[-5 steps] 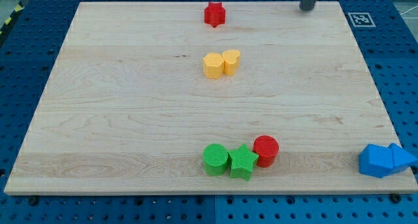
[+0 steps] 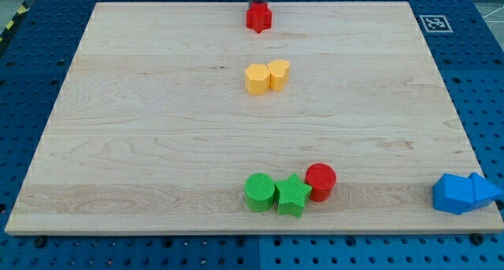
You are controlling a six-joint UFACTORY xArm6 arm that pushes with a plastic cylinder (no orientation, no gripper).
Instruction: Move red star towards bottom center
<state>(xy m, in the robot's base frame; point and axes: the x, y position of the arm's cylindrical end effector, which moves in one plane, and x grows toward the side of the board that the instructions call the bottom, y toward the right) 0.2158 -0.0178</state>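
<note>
A blue pegboard desk dotted with holes carries a pale wooden board, which fills most of the view; a small black-and-white marker tag sits on the pegboard just past the board's top right corner.

At the board's bottom right edge lie two blue blocks touching each other — a larger angular blue block and a smaller blue block that overhangs the edge; their exact shapes are hard to make out. Near the bottom centre three blocks press together in a row: a green cylinder on the view's left, a green star in the middle, and a red cylinder on the view's right, set slightly higher. Above the middle, a yellow hexagonal block touches a yellow heart.

The red star sits at the top centre, well apart from the others. There is no hand — only my tip, the dark rod's end, touching or just beside the star's top side.
</note>
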